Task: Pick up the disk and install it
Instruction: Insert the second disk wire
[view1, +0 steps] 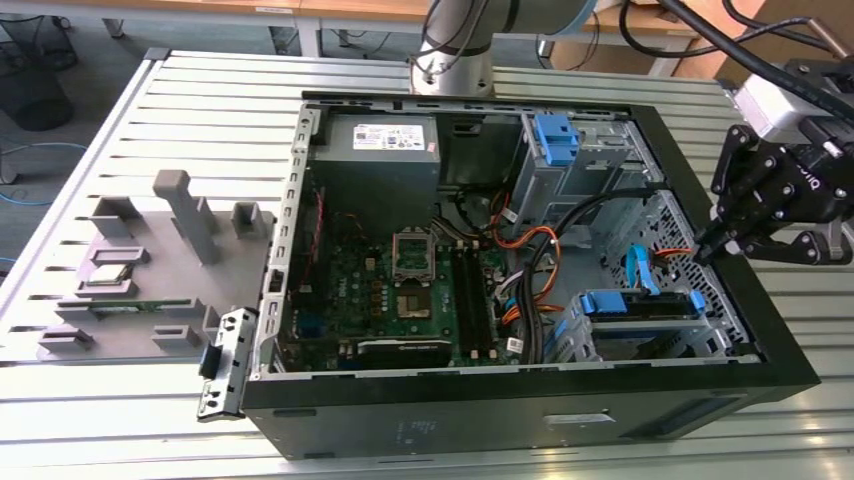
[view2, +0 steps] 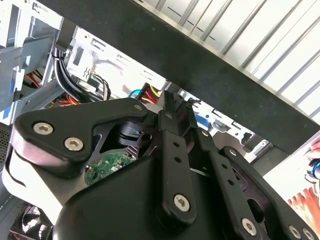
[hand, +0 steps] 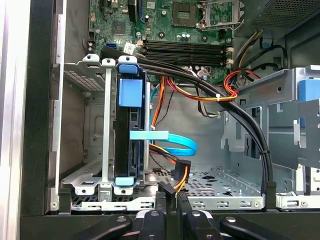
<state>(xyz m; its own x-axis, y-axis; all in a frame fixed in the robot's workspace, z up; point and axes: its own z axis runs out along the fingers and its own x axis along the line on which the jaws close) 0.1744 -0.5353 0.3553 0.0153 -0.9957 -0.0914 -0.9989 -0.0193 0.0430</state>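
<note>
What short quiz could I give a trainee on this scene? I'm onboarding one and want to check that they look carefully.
1. True or false: the disk lies flat on the motherboard.
2. In the exterior view, where is the gripper? A: at the case's left edge. B: at its right edge. C: over the motherboard.
3. Fill in: the flat cable beside the disk is ___.

Key: 1 false, it stands on edge in the drive cage. 2 B. 3 blue.
</note>
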